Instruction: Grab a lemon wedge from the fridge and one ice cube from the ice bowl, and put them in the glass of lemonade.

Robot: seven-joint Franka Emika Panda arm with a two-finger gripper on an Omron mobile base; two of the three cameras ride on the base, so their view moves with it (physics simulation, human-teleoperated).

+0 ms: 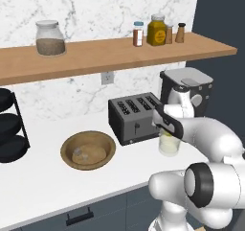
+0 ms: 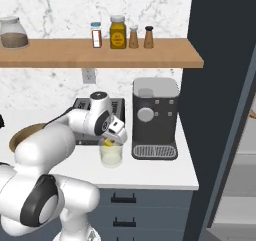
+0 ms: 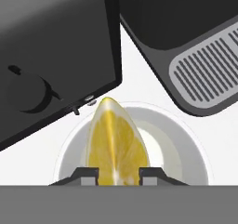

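My gripper [image 3: 119, 174] is shut on the lemon wedge [image 3: 116, 141], a bright yellow piece pinched between the two fingertips. Directly below it stands the glass of lemonade [image 3: 186, 144], a clear tumbler on the white counter. In the right base view the gripper [image 2: 111, 139] holds the lemon wedge [image 2: 109, 142] just over the rim of the glass [image 2: 111, 157]. The glass [image 1: 169, 147] stands in front of the toaster's right end. The ice bowl [image 1: 67, 146], brown and wooden, sits left of the toaster with pale ice in it. The fridge [image 2: 220, 85] rises dark grey at the right.
A dark toaster [image 1: 134, 116] and a coffee machine [image 2: 155, 117] stand close behind the glass. A wooden shelf [image 1: 95, 55] with jars and spice bottles hangs above. A black rack [image 1: 9, 124] stands at the far left. The fridge's pale shelves [image 2: 245, 185] show at the right.
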